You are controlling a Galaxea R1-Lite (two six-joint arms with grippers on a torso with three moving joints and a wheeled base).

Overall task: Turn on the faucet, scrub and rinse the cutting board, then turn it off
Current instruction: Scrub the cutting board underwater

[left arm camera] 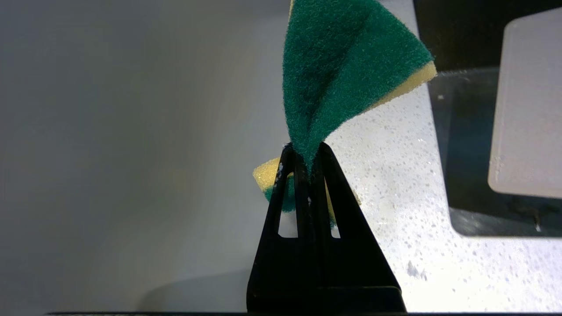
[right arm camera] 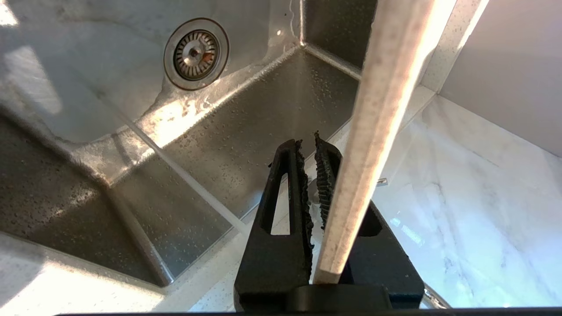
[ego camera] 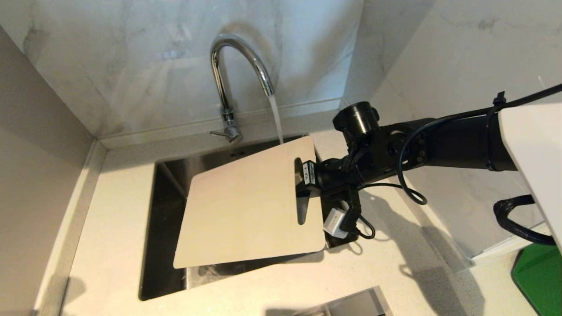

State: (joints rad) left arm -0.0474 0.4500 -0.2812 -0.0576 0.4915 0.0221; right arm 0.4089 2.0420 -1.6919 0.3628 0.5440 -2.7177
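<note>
Over the sink (ego camera: 164, 175), water runs from the faucet (ego camera: 239, 66) past the far corner of the cutting board (ego camera: 246, 206) — tap on, scrubbing next. Right gripper (ego camera: 303, 177) reaches in slanting down from the sink's right rim, jaws pinching the board's handle end, tilting it above the basin. Left gripper (left arm camera: 307, 153), out over the countertop (left arm camera: 395, 175) beside the sink's left edge, squeezes a green-and-yellow sponge (left arm camera: 342, 66) — it likely must swing across onto the board's face.

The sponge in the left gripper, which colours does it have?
The sponge is dark green on its scrubbing face, yellow underneath; the left wrist view shows it best.
</note>
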